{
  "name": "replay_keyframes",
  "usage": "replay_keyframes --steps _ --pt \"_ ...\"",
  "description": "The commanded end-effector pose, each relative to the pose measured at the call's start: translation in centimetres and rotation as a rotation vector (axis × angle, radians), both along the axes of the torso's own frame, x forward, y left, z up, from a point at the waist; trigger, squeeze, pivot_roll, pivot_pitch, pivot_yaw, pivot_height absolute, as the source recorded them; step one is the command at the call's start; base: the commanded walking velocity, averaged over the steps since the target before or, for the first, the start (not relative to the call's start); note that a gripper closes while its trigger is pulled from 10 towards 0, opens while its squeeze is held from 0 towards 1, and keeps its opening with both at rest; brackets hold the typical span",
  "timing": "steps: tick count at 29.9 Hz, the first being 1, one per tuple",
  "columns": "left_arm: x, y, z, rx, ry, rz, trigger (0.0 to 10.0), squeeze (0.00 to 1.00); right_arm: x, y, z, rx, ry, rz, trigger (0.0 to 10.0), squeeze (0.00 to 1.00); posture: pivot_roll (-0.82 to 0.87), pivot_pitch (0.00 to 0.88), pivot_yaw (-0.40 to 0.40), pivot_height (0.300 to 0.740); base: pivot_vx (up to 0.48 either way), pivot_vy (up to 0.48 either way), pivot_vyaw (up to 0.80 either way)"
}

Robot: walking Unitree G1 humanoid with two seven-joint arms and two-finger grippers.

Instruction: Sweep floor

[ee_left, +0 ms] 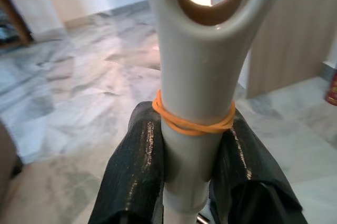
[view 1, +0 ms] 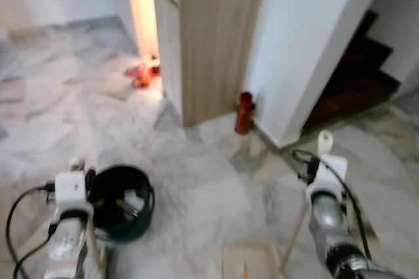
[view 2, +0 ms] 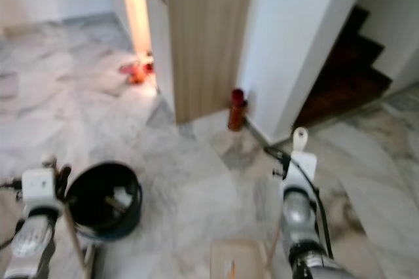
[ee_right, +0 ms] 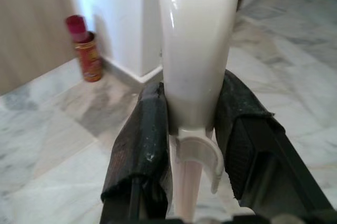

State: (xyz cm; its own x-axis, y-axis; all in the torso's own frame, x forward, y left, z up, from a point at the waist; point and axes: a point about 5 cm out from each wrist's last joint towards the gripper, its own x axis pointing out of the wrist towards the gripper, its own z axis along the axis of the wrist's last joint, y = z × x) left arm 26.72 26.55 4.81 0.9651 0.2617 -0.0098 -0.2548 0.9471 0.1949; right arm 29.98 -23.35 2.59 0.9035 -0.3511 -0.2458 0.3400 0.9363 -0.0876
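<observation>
Both grippers are clamped on tool handles: left gripper (ee_left: 187, 166) grips a grey handle (ee_left: 197, 77) bound with an orange rubber band (ee_left: 192, 121); right gripper (ee_right: 192, 145) grips a white handle (ee_right: 197, 50). Marble floor (view 1: 196, 181) lies ahead, a black bucket (view 1: 121, 204) beside the left arm, a beige dustpan (view 1: 249, 260) between the arms. Recommendation: hold both poles firmly, draw debris toward the dustpan, avoid the red can (view 1: 244, 112) at the wall corner. No legible writing.

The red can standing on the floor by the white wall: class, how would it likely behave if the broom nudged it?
The red can is tall and narrow and stands upright, so it would probably tip. Being round, it would likely then roll on the smooth marble floor. It looks rigid, and unlikely to deform.
</observation>
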Motion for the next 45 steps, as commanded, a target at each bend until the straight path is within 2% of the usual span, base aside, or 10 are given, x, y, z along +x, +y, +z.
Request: replay_keyframes --steps 1,23,36,45 --pt "0.2 0.2 0.5 0.004 -0.023 0.003 10.0 0.00 0.6 0.1 0.8 -0.011 -0.033 0.009 10.0 0.00 0.14 0.000 -0.046 0.740 0.000 0.000 -0.80" --pt "0.8 1.1 1.2 0.032 -0.014 -0.027 10.0 0.00 0.4 1.2 0.3 0.018 -0.035 0.000 10.0 0.00 0.14 0.000 0.001 0.740 0.000 0.000 -0.80" --pt "0.8 0.9 1.0 0.031 -0.009 -0.039 10.0 0.00 0.4 1.1 0.3 0.013 -0.029 0.003 10.0 0.00 0.14 0.000 -0.008 0.740 0.000 0.000 -0.80" --pt "1.5 0.2 0.8 0.015 0.012 -0.078 10.0 0.00 0.9 1.5 0.6 0.020 -0.034 0.006 10.0 0.00 0.14 0.000 0.011 0.740 0.000 0.000 -0.80"
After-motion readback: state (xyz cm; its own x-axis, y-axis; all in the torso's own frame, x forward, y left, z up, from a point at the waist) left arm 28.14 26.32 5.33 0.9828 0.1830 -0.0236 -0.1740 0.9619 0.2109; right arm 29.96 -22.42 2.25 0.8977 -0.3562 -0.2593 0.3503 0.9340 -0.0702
